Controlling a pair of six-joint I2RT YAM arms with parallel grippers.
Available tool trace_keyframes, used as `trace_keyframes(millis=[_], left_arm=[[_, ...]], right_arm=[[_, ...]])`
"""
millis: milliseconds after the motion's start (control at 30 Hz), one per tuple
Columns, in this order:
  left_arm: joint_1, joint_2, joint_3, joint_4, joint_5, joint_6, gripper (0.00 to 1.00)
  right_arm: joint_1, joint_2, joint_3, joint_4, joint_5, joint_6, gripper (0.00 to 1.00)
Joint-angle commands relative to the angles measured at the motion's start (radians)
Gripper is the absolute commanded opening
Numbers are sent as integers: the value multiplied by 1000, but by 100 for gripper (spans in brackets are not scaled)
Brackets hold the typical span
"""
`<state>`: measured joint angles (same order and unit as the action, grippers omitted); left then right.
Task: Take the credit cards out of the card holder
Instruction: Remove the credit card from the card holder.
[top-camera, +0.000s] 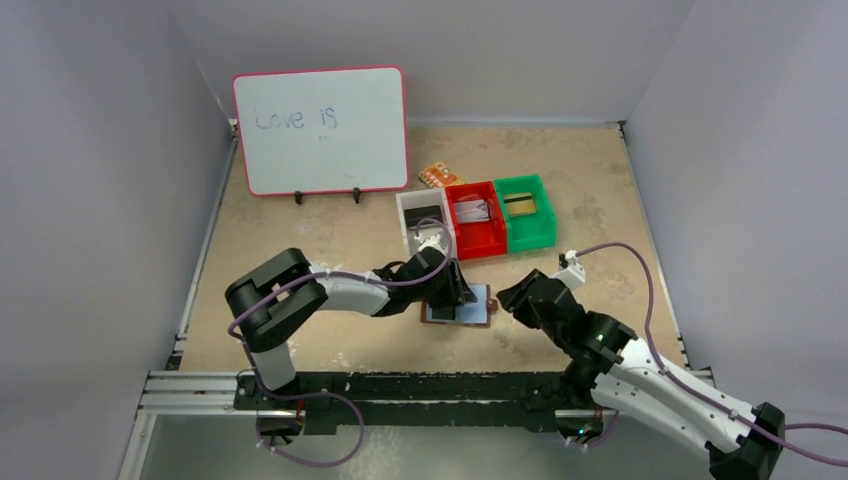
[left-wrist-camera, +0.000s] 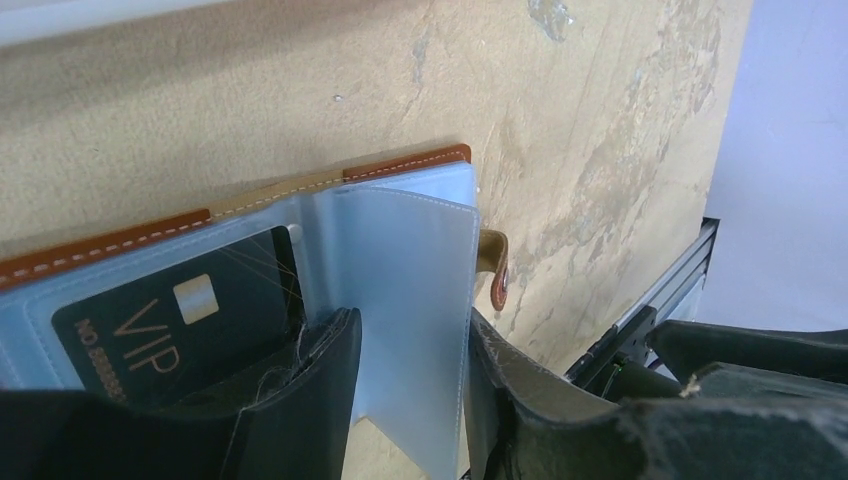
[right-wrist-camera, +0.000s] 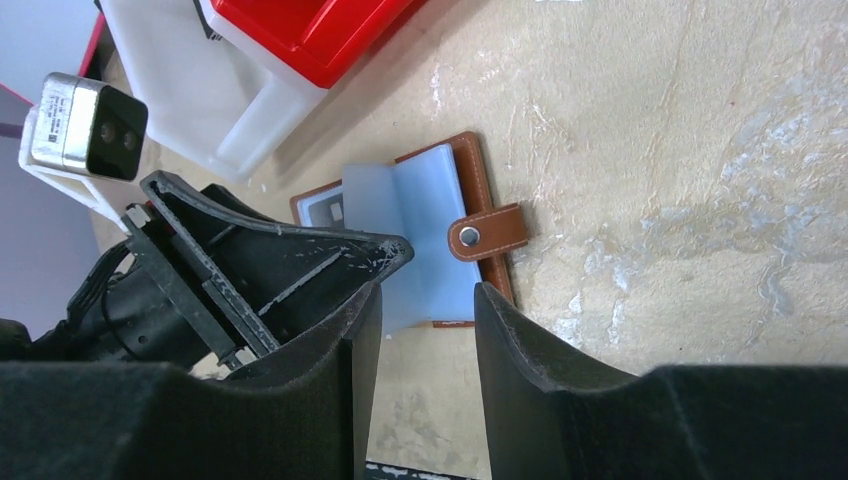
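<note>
Black "VIP" card (left-wrist-camera: 170, 320) in card holder (left-wrist-camera: 392, 262)

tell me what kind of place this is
Probably a robot test cell in a lab: plain walls box in the table, a left arm and right arm are bolted to a rail at its near edge, and staged props sit on it, a whiteboard, a red bin and a green bin.
</note>
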<state>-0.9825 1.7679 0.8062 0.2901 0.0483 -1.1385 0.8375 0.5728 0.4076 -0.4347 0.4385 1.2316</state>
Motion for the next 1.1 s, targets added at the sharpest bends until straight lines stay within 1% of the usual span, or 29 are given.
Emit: trace_keyframes(millis=[0,133,400,567,667,867,967,1067], left_arm=[[-18,-9,62,-8,-26,1,42],[-33,-33,116,-82,-55,38,43],[-61,-10,136,-44,-11,28,46],[-77,21,150,-24,2,23,47],[-77,68,177,-8,39,18,48],[-78,129,183,-26,39,7,48],[-80,102,178,-32,25,14,49],[-79,16,185,-71,-12,38,51]], right_arm=[[5,-4,3,-9,27,24,42],[3,2,2,19,10,17,42],[4,-8,16,-22,33,39,41],[4,-53,22,-67,57,65,42],[5,-82,21,-79,64,69,42],[5,-112,23,-91,69,69,43],[4,-106,22,-73,64,52,43],[4,-86,15,-23,42,20,44]])
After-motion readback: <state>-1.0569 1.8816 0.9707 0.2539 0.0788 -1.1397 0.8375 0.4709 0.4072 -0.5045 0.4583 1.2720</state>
